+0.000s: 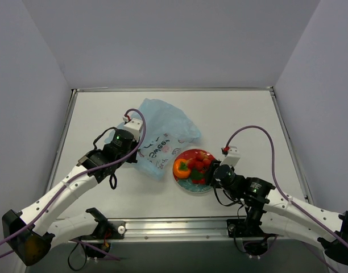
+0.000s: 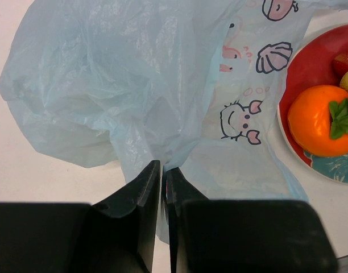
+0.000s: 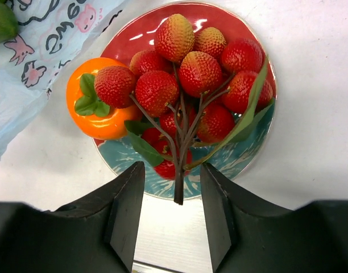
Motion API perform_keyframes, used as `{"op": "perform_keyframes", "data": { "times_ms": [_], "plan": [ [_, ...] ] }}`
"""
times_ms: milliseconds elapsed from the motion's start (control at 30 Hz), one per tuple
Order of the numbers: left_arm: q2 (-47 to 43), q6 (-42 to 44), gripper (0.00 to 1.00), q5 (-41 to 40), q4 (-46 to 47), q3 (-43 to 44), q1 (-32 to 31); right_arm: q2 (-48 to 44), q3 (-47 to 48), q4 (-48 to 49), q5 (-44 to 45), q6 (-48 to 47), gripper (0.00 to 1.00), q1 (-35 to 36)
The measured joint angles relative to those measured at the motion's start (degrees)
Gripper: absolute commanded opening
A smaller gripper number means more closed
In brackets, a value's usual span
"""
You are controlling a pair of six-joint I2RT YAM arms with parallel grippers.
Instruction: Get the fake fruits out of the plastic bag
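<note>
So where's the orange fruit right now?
In the top view the orange fruit sits on the left side of the red plate, beside the red berries and just right of the blue bag.

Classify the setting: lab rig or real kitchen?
Probably a lab robot cell: white table boxed in by plain grey panels, left arm and right arm mounted on a rail at the near edge, fake fruits on a plate beside a plastic bag.

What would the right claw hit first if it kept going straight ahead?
Probably the dark stem of the red berry bunch on the plate, lying between the right gripper's open fingers, though depth is hard to judge here.
</note>
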Motion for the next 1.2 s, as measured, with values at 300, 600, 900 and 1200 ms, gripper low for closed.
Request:
{"op": "perform_keyframes", "data": {
  "times_ms": [300, 600, 900, 1200],
  "plan": [
    [0.00, 0.00, 0.12, 0.00, -0.02, 0.00, -0.35, -3.34, 0.70, -1.64, 0.04, 0.37, 0.49, 0.55],
    [0.00, 0.00, 0.13, -0.04, -0.02, 0.00, -0.35, -6.86, 8.15, -4.39, -0.17, -0.55, 0.53, 0.76],
    [-1.70, 0.02, 0.02, -0.07, 0.20, -0.44, -0.35, 3.93, 15.63, 2.69, -2.51, -6.97, 0.56, 1.03],
    [-7.30, 0.15, 0.02, -0.52, 1.81, -1.79, -0.66, 31.50, 21.97, 18.56, -11.47, -14.12, 0.57, 0.92]
  ]
}}
